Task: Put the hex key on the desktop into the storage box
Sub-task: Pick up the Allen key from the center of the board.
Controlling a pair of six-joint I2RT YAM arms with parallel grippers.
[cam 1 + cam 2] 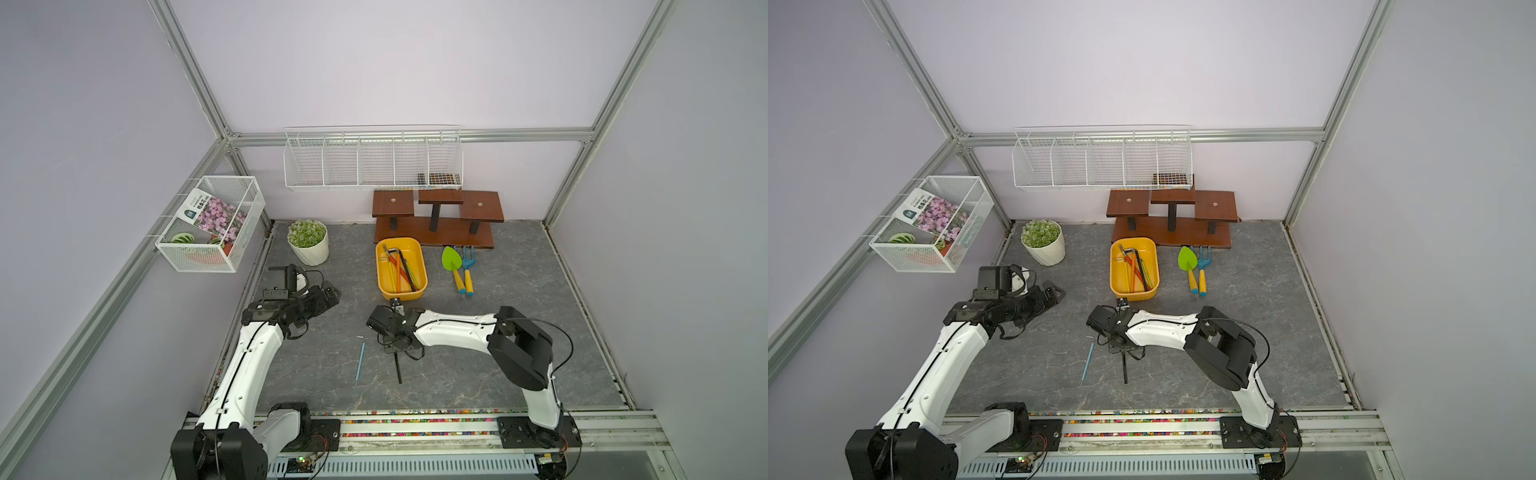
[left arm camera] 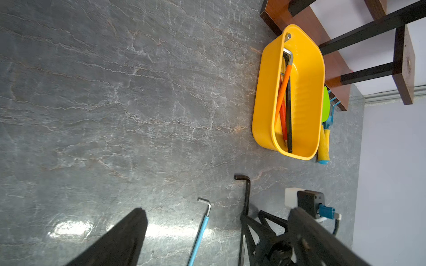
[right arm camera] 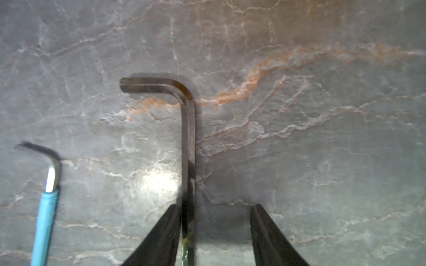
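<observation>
A black hex key (image 3: 187,138) lies on the dark-grey desktop (image 1: 519,332), also seen in a top view (image 1: 399,368). My right gripper (image 3: 215,207) is open and straddles its long shaft, with one finger (image 3: 166,230) right against it and the other well apart. In a top view the right gripper (image 1: 395,348) points down at the key. A second hex key with a blue sleeve (image 1: 360,361) lies just to the left. The yellow storage box (image 1: 401,296) behind holds several hex keys. My left gripper (image 2: 217,211) is open, off to the left (image 1: 330,296), holding nothing.
A white pot with a plant (image 1: 308,245) stands at the back left. A brown stepped wooden stand (image 1: 436,237) sits behind the box. A green trowel and a blue fork (image 1: 459,266) lie to its right. White wire baskets (image 1: 374,162) hang on the walls.
</observation>
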